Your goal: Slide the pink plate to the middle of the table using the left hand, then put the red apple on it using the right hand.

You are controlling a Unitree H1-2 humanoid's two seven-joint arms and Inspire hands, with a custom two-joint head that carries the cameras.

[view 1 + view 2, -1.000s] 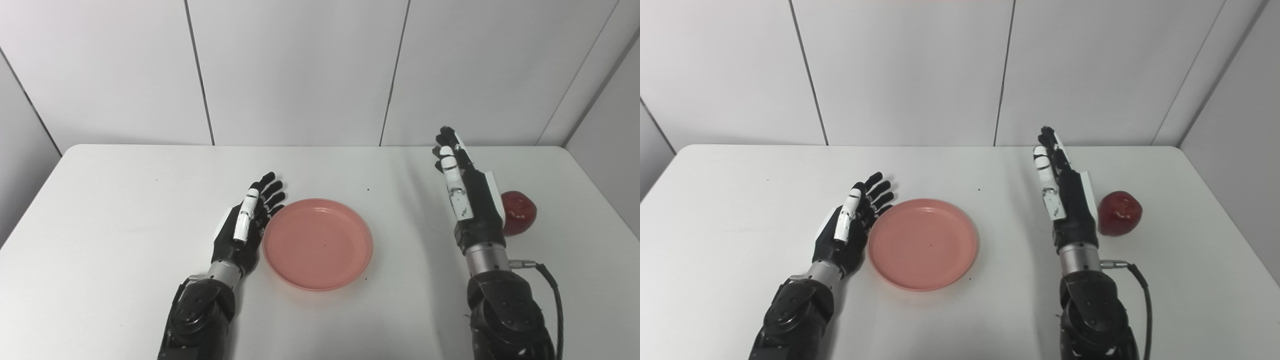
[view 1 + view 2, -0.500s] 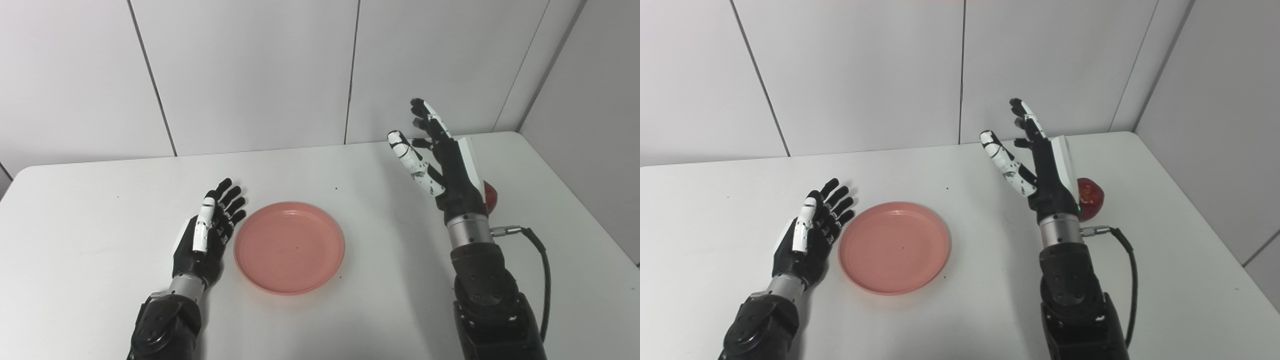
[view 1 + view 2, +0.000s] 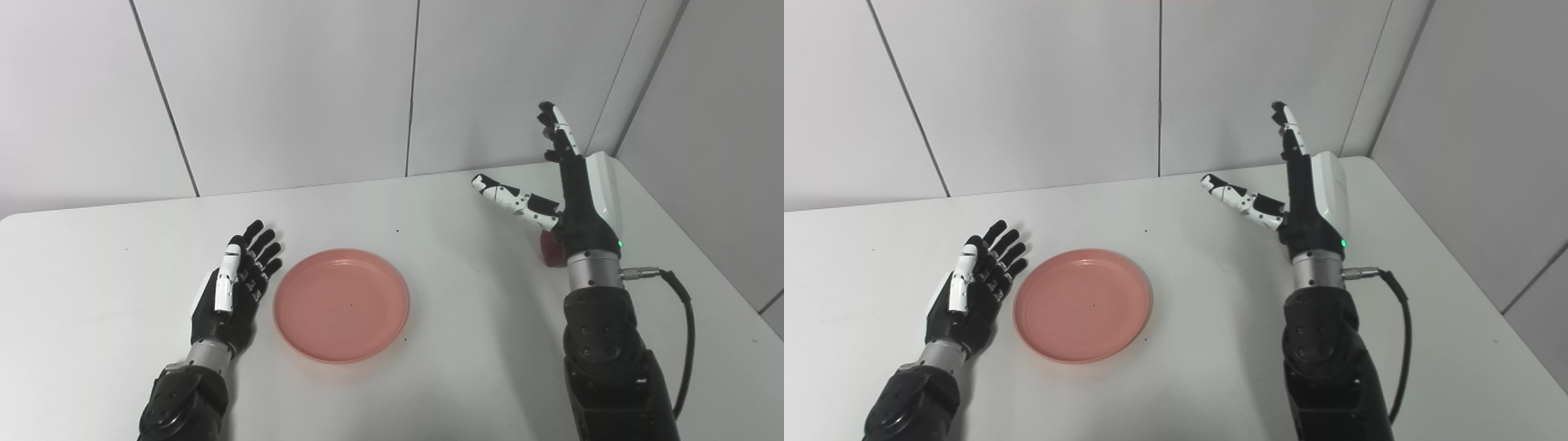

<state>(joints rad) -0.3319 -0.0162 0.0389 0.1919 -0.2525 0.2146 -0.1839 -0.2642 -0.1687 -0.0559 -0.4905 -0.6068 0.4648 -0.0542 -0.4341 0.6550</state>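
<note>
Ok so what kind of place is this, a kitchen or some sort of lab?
Most likely a robot test booth, not a kitchen: a bare white table boxed in by plain white wall panels, holding only a round pink plastic plate and a mostly hidden red apple.

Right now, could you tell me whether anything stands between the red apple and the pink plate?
Nothing visible does: bare white table lies between the pink plate and the red apple, which is mostly hidden behind the raised right robot hand.
</note>
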